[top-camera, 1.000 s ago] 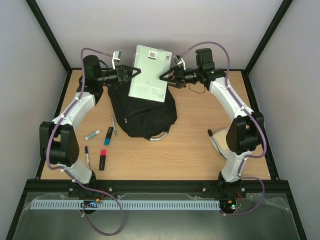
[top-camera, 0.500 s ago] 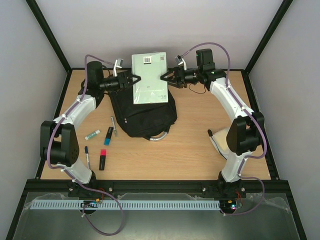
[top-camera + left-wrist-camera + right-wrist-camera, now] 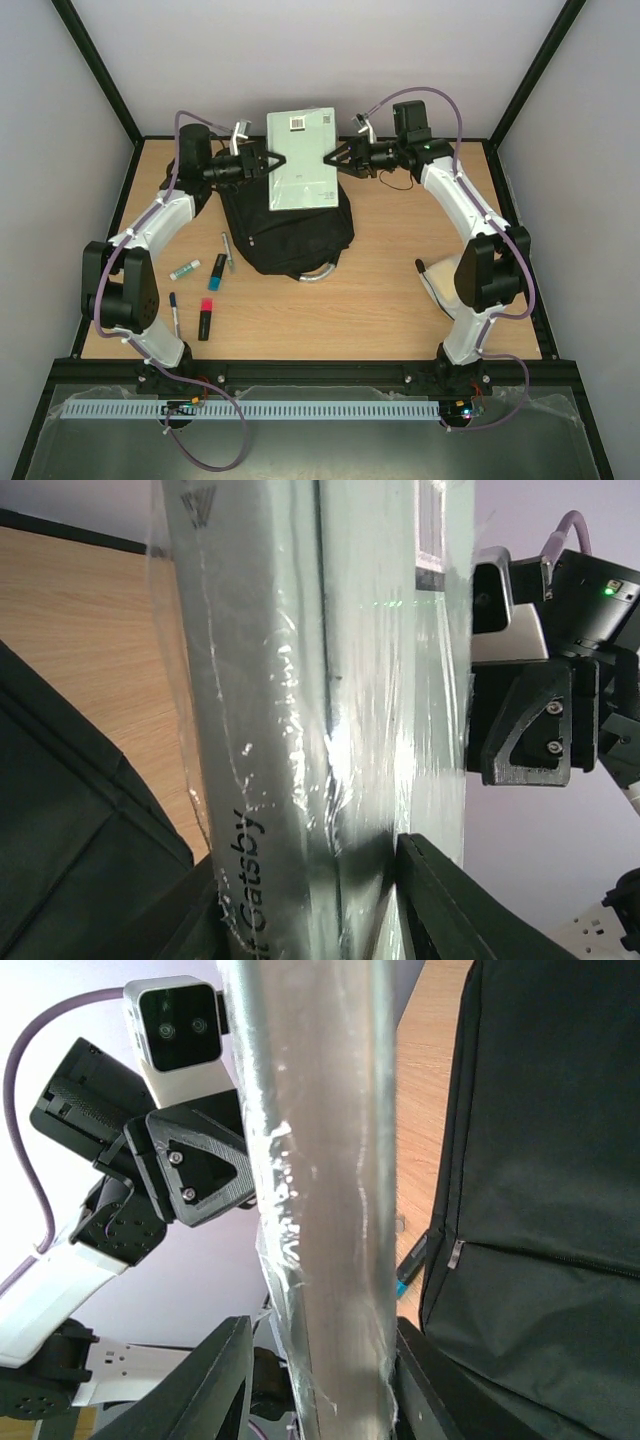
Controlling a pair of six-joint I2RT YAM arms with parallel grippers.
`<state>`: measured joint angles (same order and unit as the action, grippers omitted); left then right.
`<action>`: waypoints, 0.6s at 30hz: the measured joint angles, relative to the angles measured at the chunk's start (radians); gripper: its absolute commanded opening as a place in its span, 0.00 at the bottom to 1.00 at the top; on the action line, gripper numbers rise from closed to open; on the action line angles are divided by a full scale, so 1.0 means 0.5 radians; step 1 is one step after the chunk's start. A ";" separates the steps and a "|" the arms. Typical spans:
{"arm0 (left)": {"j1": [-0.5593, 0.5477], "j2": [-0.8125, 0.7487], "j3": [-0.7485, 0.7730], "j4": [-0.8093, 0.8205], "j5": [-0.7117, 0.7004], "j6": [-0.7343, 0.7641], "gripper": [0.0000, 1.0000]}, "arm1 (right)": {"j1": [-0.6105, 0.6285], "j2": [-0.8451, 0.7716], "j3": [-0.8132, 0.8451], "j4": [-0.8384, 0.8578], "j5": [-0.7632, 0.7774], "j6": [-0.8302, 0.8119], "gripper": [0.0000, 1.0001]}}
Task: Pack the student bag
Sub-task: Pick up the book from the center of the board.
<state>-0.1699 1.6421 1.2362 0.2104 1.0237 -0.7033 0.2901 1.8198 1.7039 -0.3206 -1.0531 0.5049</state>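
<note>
The left jaws clamp one edge of a shrink-wrapped book (image 3: 303, 170). The right jaws straddle its opposite edge; I cannot tell whether they pinch it. Below both, the student bag (image 3: 290, 235) lies on the surface (image 3: 400, 300), its top hidden by the book. Further out, beneath the left jaws, lie a blue-and-black marker (image 3: 218, 272) and a red-and-black marker (image 3: 204, 319).

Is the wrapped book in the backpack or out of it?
Out: the book hangs in the air above the backpack, its edges between the left gripper and right gripper.
</note>
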 measured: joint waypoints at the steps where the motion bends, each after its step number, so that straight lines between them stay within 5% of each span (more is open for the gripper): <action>1: -0.002 0.000 0.000 -0.009 -0.002 0.002 0.42 | 0.000 -0.005 0.000 -0.002 0.004 -0.005 0.34; 18: -0.106 0.034 0.072 -0.136 -0.028 0.140 0.41 | -0.008 -0.013 0.000 -0.010 0.063 -0.015 0.33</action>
<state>-0.2230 1.6588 1.2720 0.1425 1.0096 -0.6334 0.2863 1.8133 1.7039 -0.3256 -1.0214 0.4973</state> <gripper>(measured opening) 0.409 0.346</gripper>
